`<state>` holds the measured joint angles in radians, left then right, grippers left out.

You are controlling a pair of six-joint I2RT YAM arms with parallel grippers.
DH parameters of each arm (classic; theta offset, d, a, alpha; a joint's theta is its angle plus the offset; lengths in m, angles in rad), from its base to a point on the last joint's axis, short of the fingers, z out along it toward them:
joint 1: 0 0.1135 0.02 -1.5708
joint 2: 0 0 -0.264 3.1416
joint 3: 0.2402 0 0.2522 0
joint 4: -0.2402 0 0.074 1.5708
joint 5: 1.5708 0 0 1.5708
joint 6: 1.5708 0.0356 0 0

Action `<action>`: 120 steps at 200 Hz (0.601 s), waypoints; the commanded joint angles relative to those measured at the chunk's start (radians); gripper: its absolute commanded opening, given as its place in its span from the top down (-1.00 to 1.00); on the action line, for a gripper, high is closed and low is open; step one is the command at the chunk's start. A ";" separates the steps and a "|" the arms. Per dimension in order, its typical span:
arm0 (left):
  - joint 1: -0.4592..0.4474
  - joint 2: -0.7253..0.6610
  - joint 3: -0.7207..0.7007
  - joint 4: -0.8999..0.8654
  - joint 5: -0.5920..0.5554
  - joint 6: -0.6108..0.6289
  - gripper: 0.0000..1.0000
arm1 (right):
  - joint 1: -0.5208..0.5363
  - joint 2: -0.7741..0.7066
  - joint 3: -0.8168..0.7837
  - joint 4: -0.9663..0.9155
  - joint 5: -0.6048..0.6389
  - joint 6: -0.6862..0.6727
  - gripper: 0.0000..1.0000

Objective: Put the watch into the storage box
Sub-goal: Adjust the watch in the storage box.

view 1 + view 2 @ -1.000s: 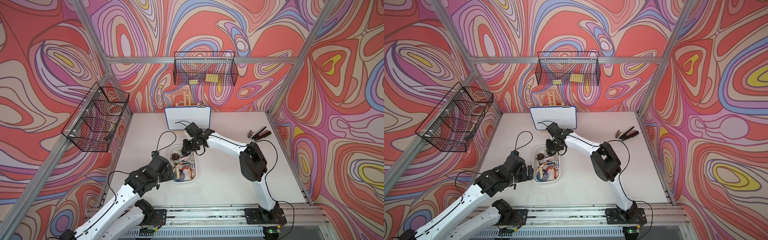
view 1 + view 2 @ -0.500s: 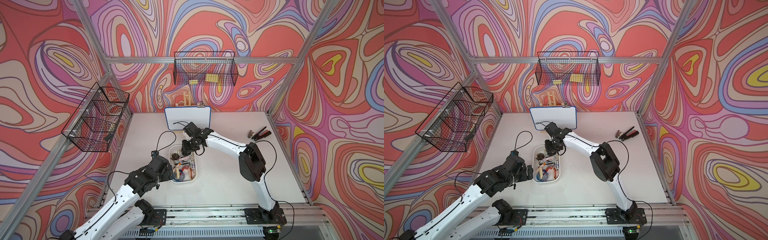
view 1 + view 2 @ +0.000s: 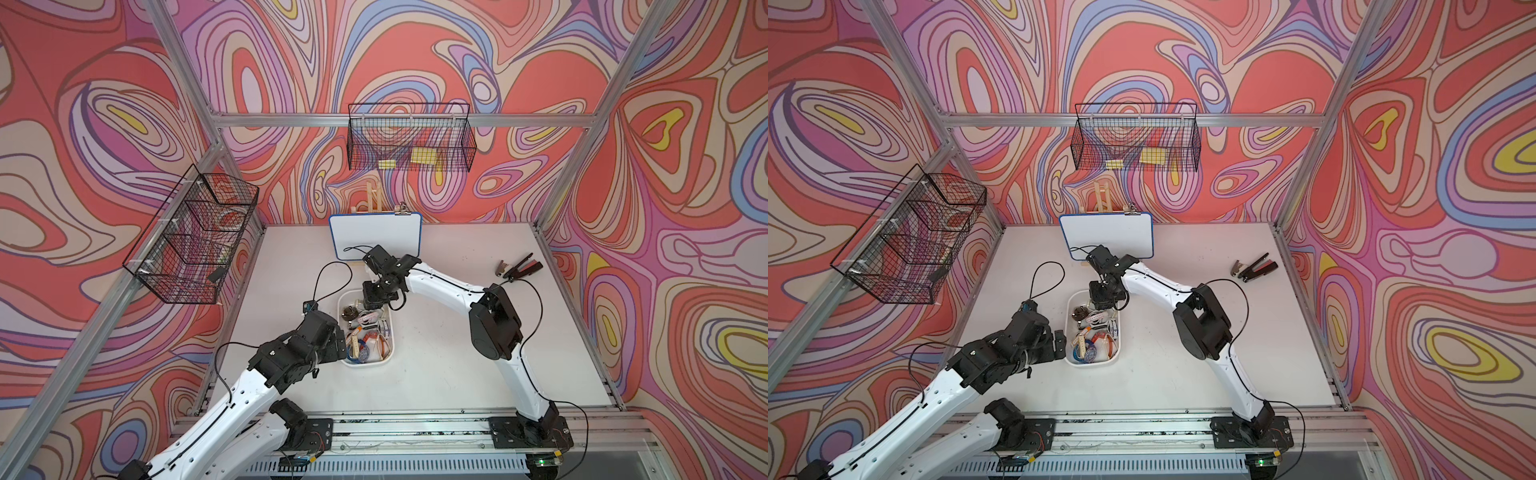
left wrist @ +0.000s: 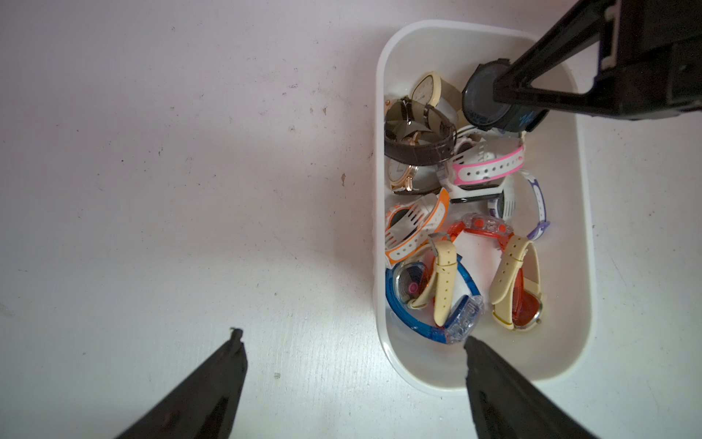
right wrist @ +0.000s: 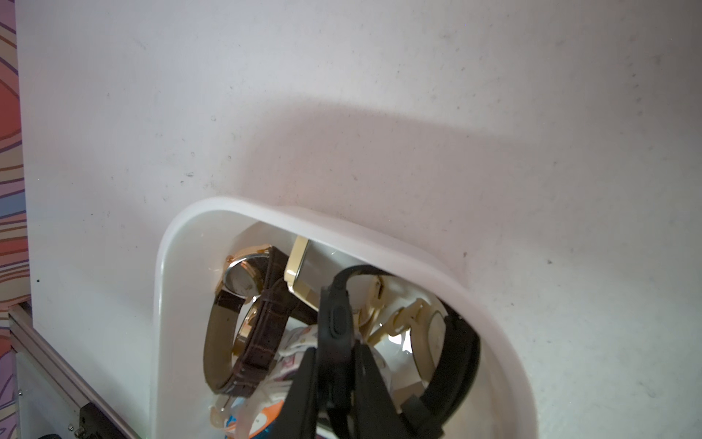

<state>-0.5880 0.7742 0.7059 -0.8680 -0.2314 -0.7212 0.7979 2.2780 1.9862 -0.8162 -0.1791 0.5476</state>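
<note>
Just inside the storage box rim, right jaws pinch the watch; left jaws gape astride its wall

Storage box, holding watches, lies before whiteboard.

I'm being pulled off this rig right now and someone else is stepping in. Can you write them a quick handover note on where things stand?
Left pincer: open and empty, over the table beside the box's near end.
Right pincer: shut on the black watch, down inside the far end of the box.
Done: the black watch is within the box's rim, next to the other watches lying there. I cannot tell whether it rests on anything.
Left: open the right pincer to release it, then lift clear, probably straight up so no strap snags.
</note>
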 commanded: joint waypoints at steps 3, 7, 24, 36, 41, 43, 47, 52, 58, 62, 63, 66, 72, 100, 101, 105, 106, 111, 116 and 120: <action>0.007 -0.002 0.024 -0.009 -0.010 0.020 -0.89 | 0.004 -0.009 -0.001 0.039 0.040 0.033 0.89; 0.007 -0.003 0.023 -0.010 -0.009 0.021 -0.89 | 0.004 -0.009 0.000 0.043 0.043 0.037 0.90; 0.007 -0.008 0.023 -0.009 -0.007 0.022 -0.89 | 0.004 -0.008 0.008 0.052 0.060 0.053 0.92; 0.007 -0.013 0.021 -0.008 -0.007 0.022 -0.89 | 0.004 -0.008 0.009 0.064 0.066 0.063 0.93; 0.007 -0.015 0.021 -0.007 -0.008 0.022 -0.89 | 0.004 -0.009 0.007 0.071 0.065 0.066 0.94; 0.007 -0.016 0.020 -0.008 -0.007 0.021 -0.89 | 0.004 -0.009 0.007 0.075 0.065 0.067 0.94; 0.007 -0.017 0.020 -0.008 -0.007 0.021 -0.89 | 0.006 -0.009 0.008 0.079 0.065 0.069 0.93; 0.007 -0.018 0.020 -0.007 -0.006 0.022 -0.89 | 0.006 -0.008 0.009 0.083 0.066 0.072 0.93; 0.006 -0.019 0.020 -0.006 -0.006 0.021 -0.89 | 0.006 -0.003 0.011 0.086 0.069 0.075 0.93; 0.007 -0.021 0.019 -0.006 -0.004 0.023 -0.89 | 0.007 0.000 0.013 0.085 0.072 0.076 0.94; 0.007 -0.020 0.019 -0.006 -0.004 0.022 -0.89 | 0.007 0.001 0.013 0.087 0.074 0.076 0.94; 0.007 -0.020 0.019 -0.005 -0.005 0.022 -0.89 | 0.007 0.003 0.013 0.089 0.076 0.078 0.93; 0.007 -0.020 0.019 -0.005 -0.003 0.022 -0.89 | 0.007 0.007 0.013 0.092 0.078 0.081 0.93; 0.007 -0.018 0.015 0.001 0.004 0.026 -0.89 | 0.009 0.008 -0.008 0.122 0.101 0.103 0.92; 0.007 -0.018 0.016 0.001 0.005 0.026 -0.89 | 0.010 0.008 -0.009 0.124 0.101 0.104 0.91; 0.007 -0.018 0.016 0.001 0.006 0.025 -0.89 | 0.009 0.008 -0.014 0.128 0.106 0.109 0.90; 0.007 -0.018 0.015 0.001 0.006 0.026 -0.89 | 0.008 0.008 -0.014 0.128 0.107 0.110 0.90; 0.007 -0.018 0.015 0.003 0.007 0.026 -0.89 | 0.010 0.009 -0.018 0.132 0.110 0.112 0.88; 0.007 -0.018 0.014 0.003 0.008 0.026 -0.89 | 0.010 0.009 -0.022 0.138 0.109 0.113 0.86; 0.007 -0.019 0.014 0.003 0.007 0.026 -0.89 | 0.010 0.008 -0.025 0.142 0.109 0.116 0.84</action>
<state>-0.5880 0.7628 0.7059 -0.8677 -0.2302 -0.7071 0.8036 2.2780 1.9820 -0.7353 -0.1154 0.6388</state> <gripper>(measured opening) 0.947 0.176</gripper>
